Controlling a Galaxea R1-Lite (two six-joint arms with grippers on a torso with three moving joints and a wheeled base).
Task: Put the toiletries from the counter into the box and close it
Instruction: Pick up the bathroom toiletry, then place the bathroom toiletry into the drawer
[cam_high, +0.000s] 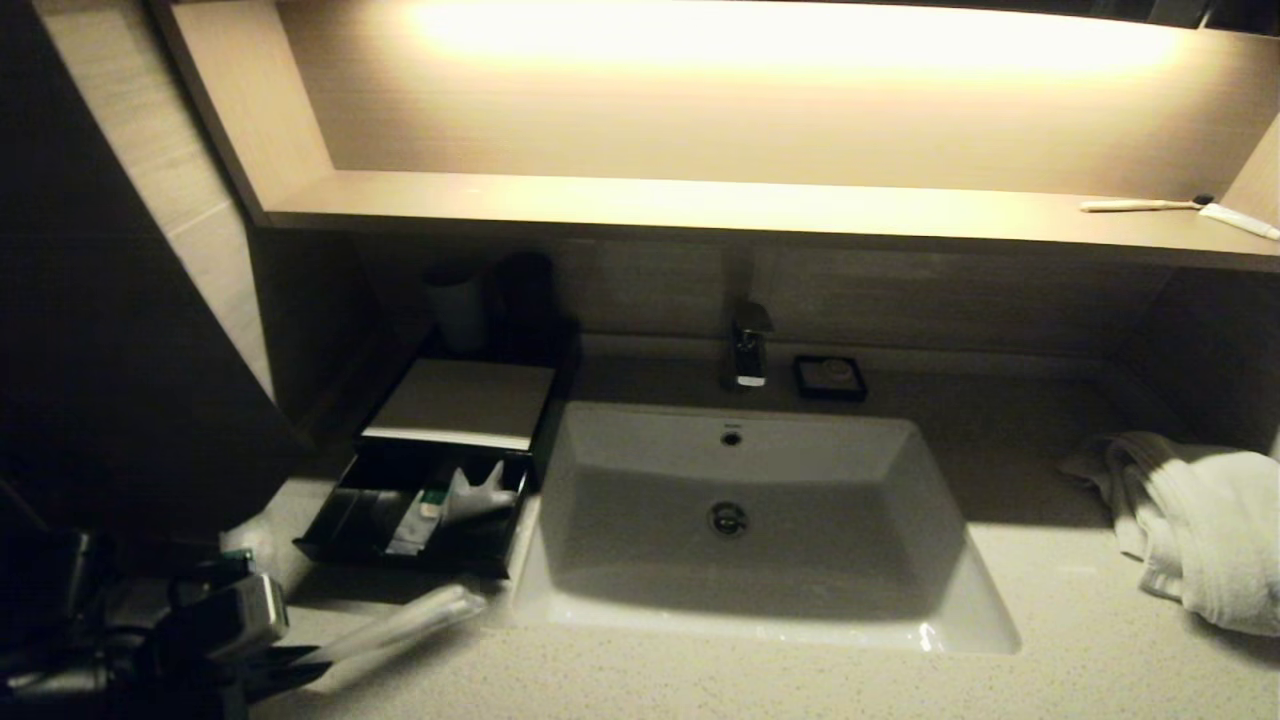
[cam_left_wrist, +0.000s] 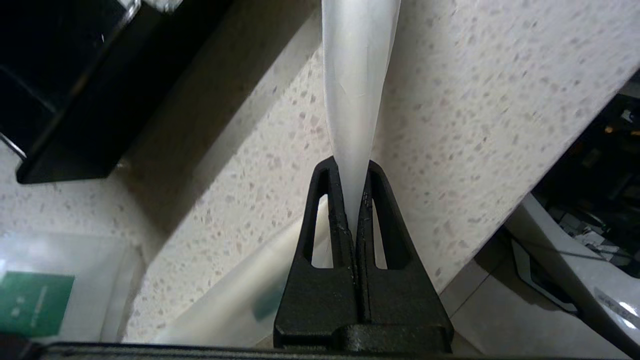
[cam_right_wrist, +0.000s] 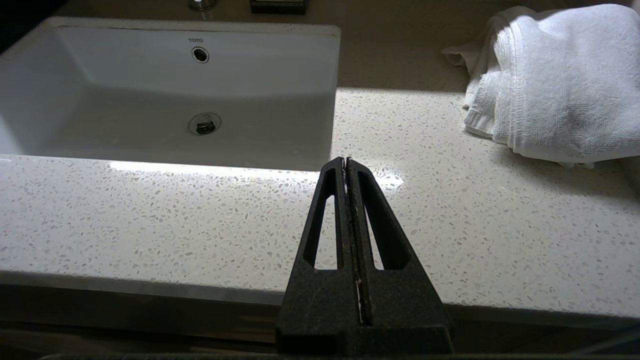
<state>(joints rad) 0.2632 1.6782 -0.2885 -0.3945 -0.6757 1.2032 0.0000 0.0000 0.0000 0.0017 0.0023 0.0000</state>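
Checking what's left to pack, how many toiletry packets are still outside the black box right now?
3 that I can see: a long white packet pinched in the left gripper over the counter, another whitish packet lying under that gripper, and a clear green-labelled packet lying beside the box. More may be hidden.

Your left gripper (cam_left_wrist: 356, 200): matte black, tapered fingers (cam_left_wrist: 330, 215) with long slot cut-outs, scuffed inner edges | your right gripper (cam_right_wrist: 346, 165): same black slotted wedges, grainy finish | in the head view your left wrist (cam_high: 225, 620): dark housing, silvery block
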